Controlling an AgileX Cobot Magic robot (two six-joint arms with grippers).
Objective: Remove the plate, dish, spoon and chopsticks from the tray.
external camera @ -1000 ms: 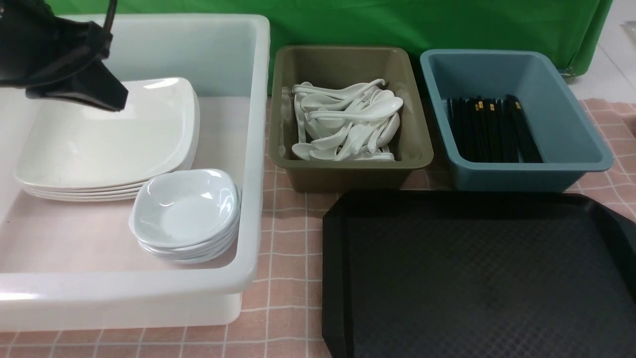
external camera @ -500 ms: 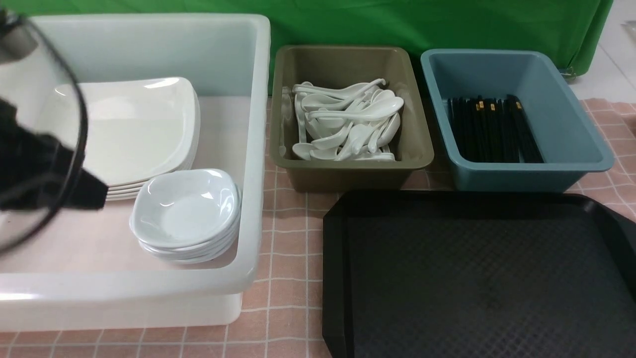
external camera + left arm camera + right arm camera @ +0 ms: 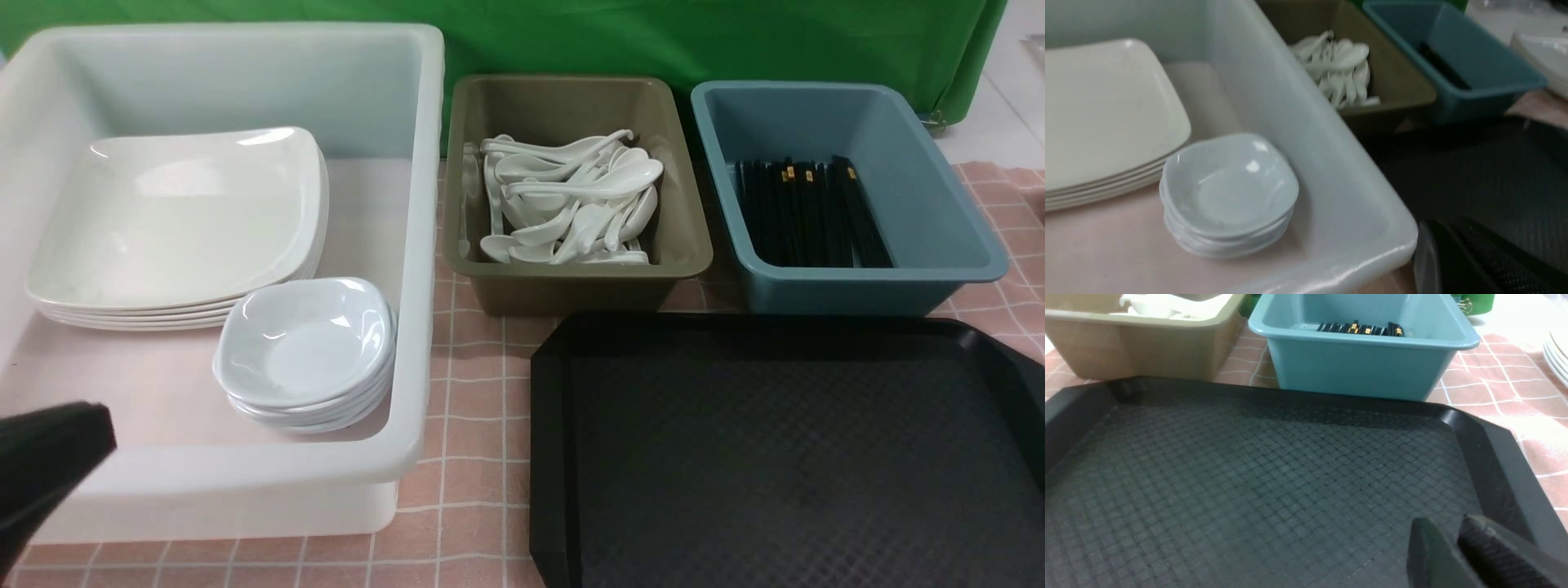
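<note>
Now the tray (image 3: 784, 457) lies bare on the pink checked cloth (image 3: 473, 425) of the desk, nearest the robot's right side, its textured black floor carrying nothing. Just behind it stand two tubs side by side: the olive tub (image 3: 575, 192) holds a heap of white spoons (image 3: 571, 200), and the blue tub (image 3: 841, 192) holds the black chopsticks (image 3: 808, 212) with gold ends, laid roughly parallel. To the left, the big white bin (image 3: 416, 245) contains a stack of plates (image 3: 180, 220) at its far left and a stack of small white dishes (image 3: 306, 347) nearer its front right corner; the two stacks sit just beside each other, the dishes overlapping the plates' front edge in the front view.

The left fingers (image 3: 1457, 261) show at the corner of the left wrist view, pressed together with nothing between them, hanging by the bin's near left side, well away from the tray. The right fingers (image 3: 1453, 547) hover low over the tray's near right area in the right wrist view; only a narrow gap shows between the two tips, and they hold nothing. At that view's far edge, a few more white plates (image 3: 1557, 355) rest on the cloth.
</note>
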